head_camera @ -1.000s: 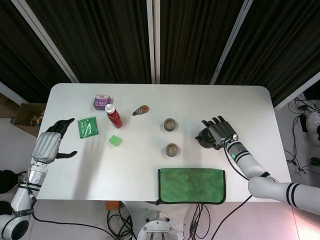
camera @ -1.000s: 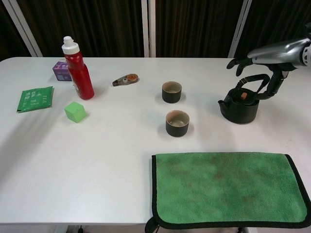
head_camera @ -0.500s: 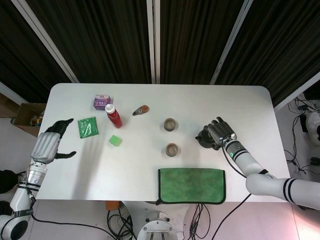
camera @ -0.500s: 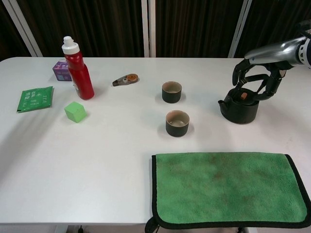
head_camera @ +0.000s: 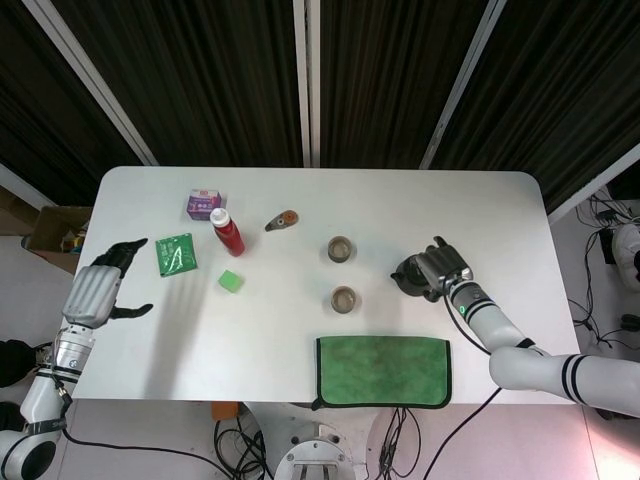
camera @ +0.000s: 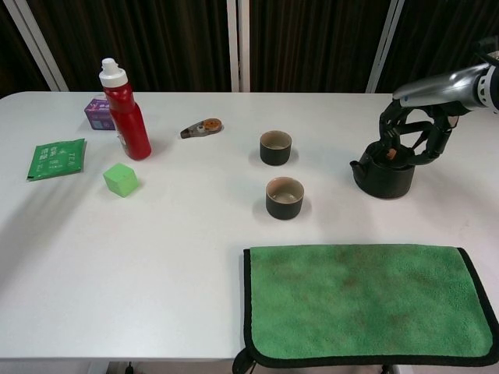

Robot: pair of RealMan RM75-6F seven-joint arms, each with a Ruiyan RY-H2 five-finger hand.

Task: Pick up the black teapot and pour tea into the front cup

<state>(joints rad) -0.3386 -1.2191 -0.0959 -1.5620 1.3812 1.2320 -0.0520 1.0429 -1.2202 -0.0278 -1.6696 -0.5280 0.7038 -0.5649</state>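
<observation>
The right hand (camera: pixel 415 132) hangs over the black teapot (camera: pixel 382 173) with its fingers curled round the arched handle, which looks like a grip taken from above so the pot can be lifted and tipped, though the teapot sits flat on the table (camera: pixel 179 234). Its spout faces the front cup (camera: pixel 284 197), just left of it and nearer than the second cup (camera: pixel 275 146). Far across the table, the left hand (head_camera: pixel 103 283) hovers with fingers apart, holding nothing.

Matt black teapot (camera: pixel 383 177); fuzzy green cloth (camera: pixel 366 302); smooth white table (camera: pixel 179 257).
</observation>
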